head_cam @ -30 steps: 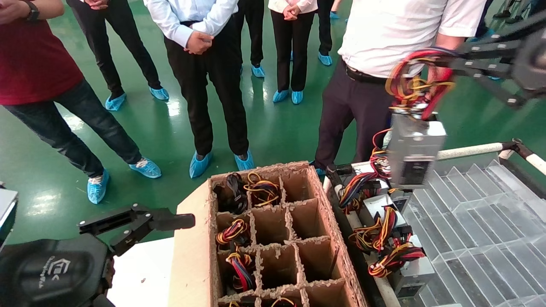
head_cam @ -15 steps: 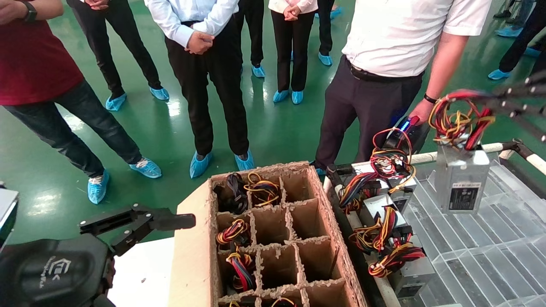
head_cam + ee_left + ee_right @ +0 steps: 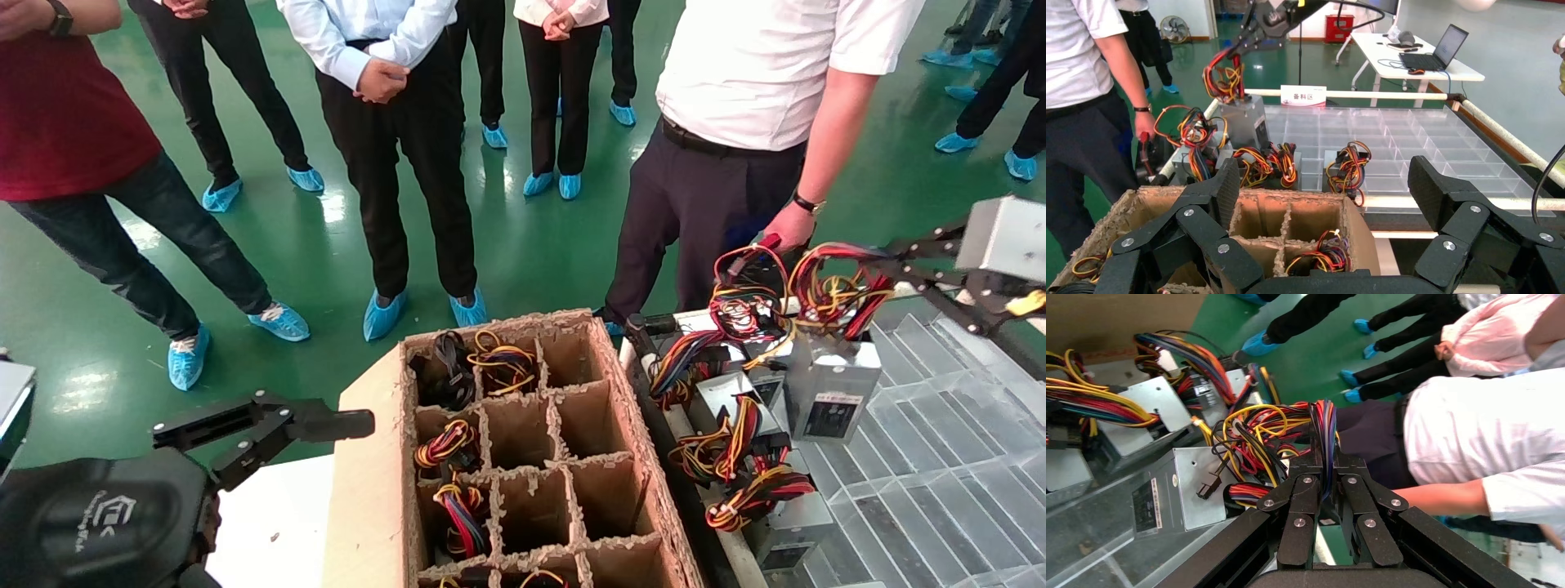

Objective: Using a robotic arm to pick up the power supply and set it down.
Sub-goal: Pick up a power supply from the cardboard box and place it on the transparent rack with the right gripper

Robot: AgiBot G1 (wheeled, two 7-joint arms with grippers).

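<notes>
The power supply (image 3: 833, 392) is a grey metal box with a black-and-white label. It hangs upright by its looped red, yellow and black wires (image 3: 842, 286). My right gripper (image 3: 887, 265) is shut on that wire loop, reaching in from the right. The box's lower end is down at the clear tray's far-left part, beside other supplies. In the right wrist view the gripper (image 3: 1324, 454) pinches the wires, with the box (image 3: 1177, 490) below. The left wrist view shows the box (image 3: 1245, 119) far off. My left gripper (image 3: 310, 425) is parked low at the left, open (image 3: 1324, 190).
A divided cardboard box (image 3: 629, 425) with wire bundles in some cells stands in the middle. Other power supplies (image 3: 739, 445) line the left edge of the clear divided tray (image 3: 940, 457). A man in a white shirt (image 3: 735, 82) stands at the tray's far edge; onlookers stand behind.
My right gripper has carried the power supply from high above the tray, out to the right, then back left and down beside the other supplies. The left arm has not moved.
</notes>
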